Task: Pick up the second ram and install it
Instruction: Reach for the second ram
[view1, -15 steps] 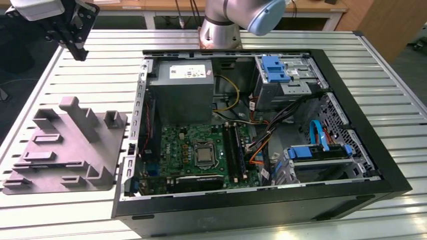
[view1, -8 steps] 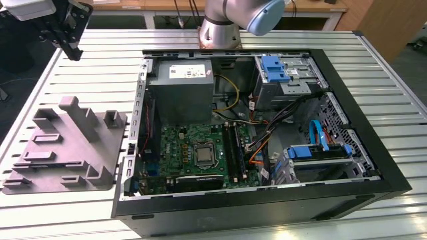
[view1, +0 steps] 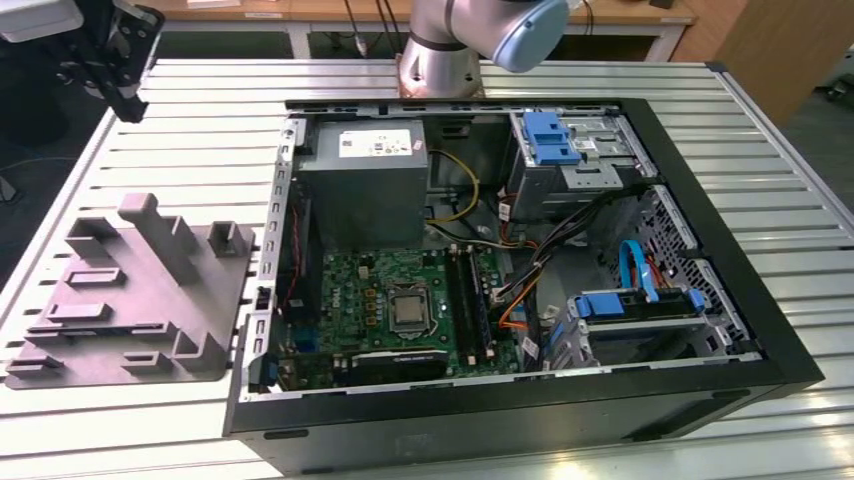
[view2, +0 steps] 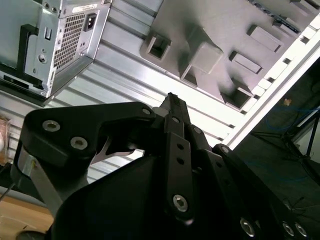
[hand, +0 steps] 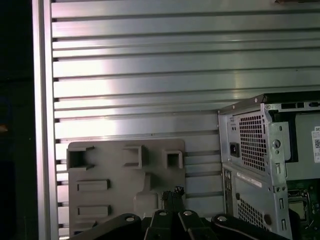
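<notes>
- My pincer (view2: 172, 102) has its fingertips pressed together. In both wrist views I see nothing between them, so I judge that I carry nothing.
- In the exterior view I hang above the table's far corner on that view's left, well apart from the case.
- Nearest below me lies the grey tray (hand: 125, 175) with its upright tabs and pockets. It rests on the slatted table (hand: 150, 75), beside the case on the exterior view's left.
- Farther off stands the open computer case (view1: 787, 340), with the power supply (view1: 363, 190) at its far end and the motherboard (view1: 340, 290) nearer.
- On the exterior view's right of the processor socket, long dark strips stand in the memory slots. I take the second ram (view1: 466, 290) to be one of these, already seated, though I cannot tell this for certain.
- As for handling, I judge the stick to be light, thin and stiff, yet fragile, since bending or twisting would harm it.
- The hold belongs on its two flat faces near the middle of its length, or on the bare board edges, with gentle pressure. It should keep off the contact edge and sit square, so the stick cannot pivot.
</notes>
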